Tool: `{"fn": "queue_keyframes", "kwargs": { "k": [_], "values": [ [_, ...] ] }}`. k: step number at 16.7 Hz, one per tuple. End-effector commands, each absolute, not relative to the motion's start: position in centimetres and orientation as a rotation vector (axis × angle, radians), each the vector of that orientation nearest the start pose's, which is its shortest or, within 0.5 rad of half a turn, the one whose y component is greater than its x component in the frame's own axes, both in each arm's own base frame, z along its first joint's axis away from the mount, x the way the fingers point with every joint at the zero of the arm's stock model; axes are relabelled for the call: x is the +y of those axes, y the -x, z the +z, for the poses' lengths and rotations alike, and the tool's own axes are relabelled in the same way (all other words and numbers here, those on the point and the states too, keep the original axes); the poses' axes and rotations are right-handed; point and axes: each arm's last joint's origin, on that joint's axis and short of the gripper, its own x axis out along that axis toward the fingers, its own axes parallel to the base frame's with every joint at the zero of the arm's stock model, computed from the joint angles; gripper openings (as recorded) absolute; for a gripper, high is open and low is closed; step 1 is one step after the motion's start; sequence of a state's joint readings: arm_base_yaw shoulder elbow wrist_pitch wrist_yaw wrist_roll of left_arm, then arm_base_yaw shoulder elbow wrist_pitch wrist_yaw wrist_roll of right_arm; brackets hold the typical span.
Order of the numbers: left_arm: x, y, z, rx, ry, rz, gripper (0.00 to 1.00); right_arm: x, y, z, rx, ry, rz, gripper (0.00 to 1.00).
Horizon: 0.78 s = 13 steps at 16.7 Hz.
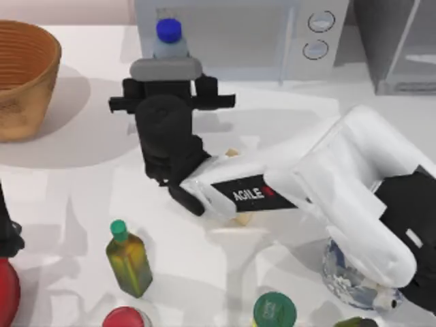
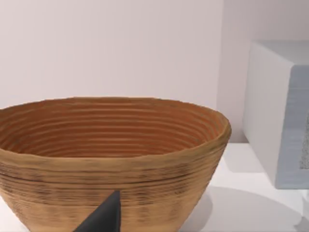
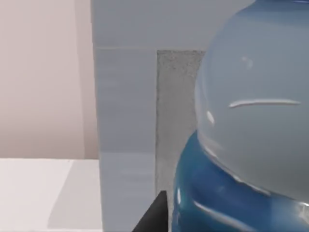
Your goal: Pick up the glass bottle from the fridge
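White table [image 1: 68,184]: glass bottle [image 1: 169,39] touching right tool [image 1: 167,85].

White smooth-shelled right arm [image 1: 354,184], black band lettered AGILE with red mark, matte black wrist, grey crossbar

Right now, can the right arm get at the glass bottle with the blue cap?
Probably yes. The right gripper is already up against the glass bottle, which stands in front of the microwave, and nothing sits between them. The right wrist view shows the bottle very close. Whether the fingers have closed on it, I cannot tell.
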<state>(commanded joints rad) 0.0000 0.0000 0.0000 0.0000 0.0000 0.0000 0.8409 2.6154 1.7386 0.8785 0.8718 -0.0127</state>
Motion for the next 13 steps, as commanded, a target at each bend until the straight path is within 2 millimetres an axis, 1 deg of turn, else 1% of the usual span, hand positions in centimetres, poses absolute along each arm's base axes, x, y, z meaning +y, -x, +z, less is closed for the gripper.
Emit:
{"fn": "queue_keyframes", "kwargs": {
  "k": [4,13],
  "values": [
    [-0.12,-10.57,16.00,0.000,0.000,0.000,1.00,39.48,-37.72,8.12,-0.007,0.017,-0.002,0.00],
    [-0.12,-10.57,16.00,0.000,0.000,0.000,1.00,39.48,-37.72,8.12,-0.007,0.017,-0.002,0.68]
  ]
}}
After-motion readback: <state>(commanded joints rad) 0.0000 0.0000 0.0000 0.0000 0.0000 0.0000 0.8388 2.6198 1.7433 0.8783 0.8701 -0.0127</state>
